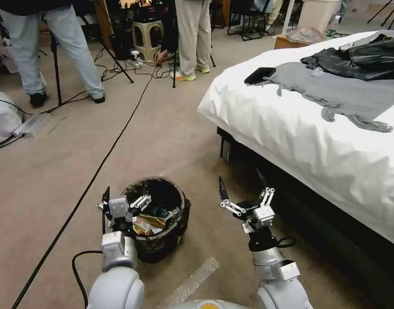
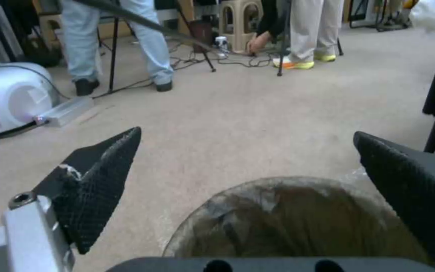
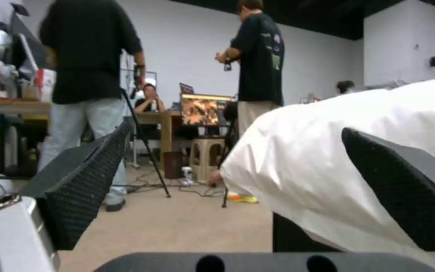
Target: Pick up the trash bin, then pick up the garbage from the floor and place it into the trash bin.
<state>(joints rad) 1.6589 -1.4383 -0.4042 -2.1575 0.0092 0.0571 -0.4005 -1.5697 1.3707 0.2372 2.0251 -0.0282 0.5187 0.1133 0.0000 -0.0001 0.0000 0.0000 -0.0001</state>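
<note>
Beige carpet (image 1: 162, 128) runs across the room, with a white-covered bed (image 1: 317, 141) along the robot's right and cables trailing toward tripods at the back. The trash bin (image 1: 179, 223) stands on the carpet just in front of the left pincer (image 1: 124, 199). That pincer is spread wide, one finger outside the near rim and the other reaching over the opening, holding nothing. In the left wrist view the bin's (image 2: 298, 219) bagged rim sits between the two black pads, its lower part cut off. Inside the bin lies garbage (image 1: 150, 222): a golden wrapper and a greenish scrap, the rest too dark to make out. The right pincer (image 1: 243, 189) hovers open and empty beside the bed, well apart from the bin.
</note>
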